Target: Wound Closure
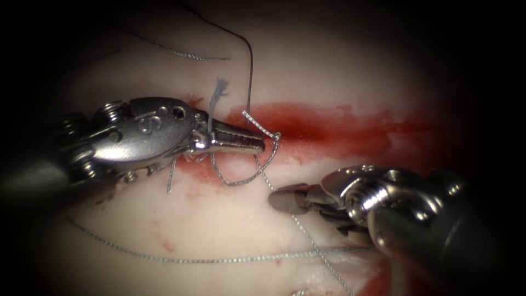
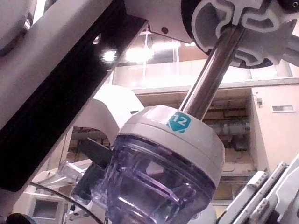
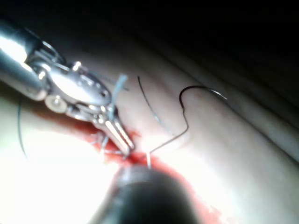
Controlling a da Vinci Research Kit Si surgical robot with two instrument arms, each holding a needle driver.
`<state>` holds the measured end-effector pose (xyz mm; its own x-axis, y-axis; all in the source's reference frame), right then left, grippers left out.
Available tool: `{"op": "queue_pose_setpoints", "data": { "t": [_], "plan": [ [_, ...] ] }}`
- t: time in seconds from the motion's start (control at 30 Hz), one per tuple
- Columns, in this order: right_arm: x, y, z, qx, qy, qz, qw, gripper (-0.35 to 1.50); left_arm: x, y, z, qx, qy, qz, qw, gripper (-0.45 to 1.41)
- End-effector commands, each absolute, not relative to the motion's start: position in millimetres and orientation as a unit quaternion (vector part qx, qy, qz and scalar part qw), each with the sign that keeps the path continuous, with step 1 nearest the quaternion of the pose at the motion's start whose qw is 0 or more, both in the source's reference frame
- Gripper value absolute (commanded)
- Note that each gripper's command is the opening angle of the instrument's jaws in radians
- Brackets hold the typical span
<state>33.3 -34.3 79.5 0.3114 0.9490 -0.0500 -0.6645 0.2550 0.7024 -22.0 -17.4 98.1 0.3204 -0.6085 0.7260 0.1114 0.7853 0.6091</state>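
Entering from the endoscope view's right and nearest the lens, the right pincer (image 1: 282,200) lies low over the pale tissue (image 1: 219,230) just below the cut (image 1: 339,131), its jaws pressed together or nearly so; whether they pinch the thread (image 1: 241,180) that runs past their tip cannot be told. That thread slants down past the right pincer, and another length lies flat across the near tissue. Farther back, the left pincer (image 1: 257,143) comes in from the left with its jaws pressed together at the cut's left end, pinching the thread at their base, with a small loop hanging below them; a frayed pale cut end (image 1: 219,90) stands up just behind the jaws. Red fluid (image 1: 307,123) stains the cut from the left pincer's tip out to the right. Farthest away, in the right wrist view, the needle (image 3: 201,89) lies loose on the tissue beyond the cut, held by neither pincer and not in the tissue.
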Motion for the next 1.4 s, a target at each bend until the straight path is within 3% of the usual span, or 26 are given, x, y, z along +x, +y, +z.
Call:
{"op": "queue_pose_setpoints", "data": {
  "t": [0.03, 0.23, 0.63, 0.67, 0.73, 0.8, 0.97, 1.07, 1.17, 1.33, 1.4],
  "plan": [
    [33.3, -32.4, 79.7, 0.271, 0.252, 0.546, 0.752, -0.35, -22.6, -16.3, 97.7, 0.229, -0.537, -0.230, 0.778, -0.45],
    [30.6, -28.6, 79.1, 0.228, 0.268, 0.584, 0.732, -0.35, -22.6, -16.3, 97.7, 0.230, -0.536, -0.232, 0.779, -0.45],
    [19.0, -24.1, 81.7, 0.152, 0.212, 0.608, 0.750, -0.35, -22.5, -16.3, 97.7, 0.231, -0.536, -0.231, 0.779, -0.45],
    [18.0, -24.0, 81.9, 0.147, 0.199, 0.607, 0.755, -0.20, -22.5, -16.3, 97.7, 0.231, -0.536, -0.231, 0.779, -0.45],
    [17.1, -24.0, 82.3, 0.135, 0.190, 0.588, 0.774, 0.79, -22.5, -16.2, 97.7, 0.231, -0.536, -0.232, 0.778, -0.45],
    [16.6, -24.0, 82.6, 0.117, 0.198, 0.531, 0.816, 1.00, -22.5, -16.1, 97.7, 0.233, -0.536, -0.231, 0.778, -0.45],
    [17.1, -23.8, 81.1, 0.099, 0.271, 0.461, 0.839, 1.26, -22.2, -15.2, 97.0, 0.213, -0.534, -0.252, 0.778, -0.45],
    [18.7, -22.7, 78.5, 0.053, 0.335, 0.408, 0.848, 1.33, -21.5, -13.9, 95.6, 0.212, -0.544, -0.271, 0.765, -0.45],
    [19.8, -22.5, 77.5, 0.035, 0.353, 0.377, 0.856, 1.28, -21.3, -13.4, 95.1, 0.212, -0.553, -0.278, 0.756, -0.45],
    [23.8, -24.5, 76.4, 0.109, 0.389, 0.316, 0.858, 1.26, -21.0, -13.0, 94.4, 0.210, -0.555, -0.288, 0.752, -0.45],
    [25.5, -26.5, 76.6, 0.122, 0.411, 0.242, 0.870, 1.10, -21.0, -12.8, 94.2, 0.209, -0.555, -0.292, 0.750, -0.45]
  ]
}}
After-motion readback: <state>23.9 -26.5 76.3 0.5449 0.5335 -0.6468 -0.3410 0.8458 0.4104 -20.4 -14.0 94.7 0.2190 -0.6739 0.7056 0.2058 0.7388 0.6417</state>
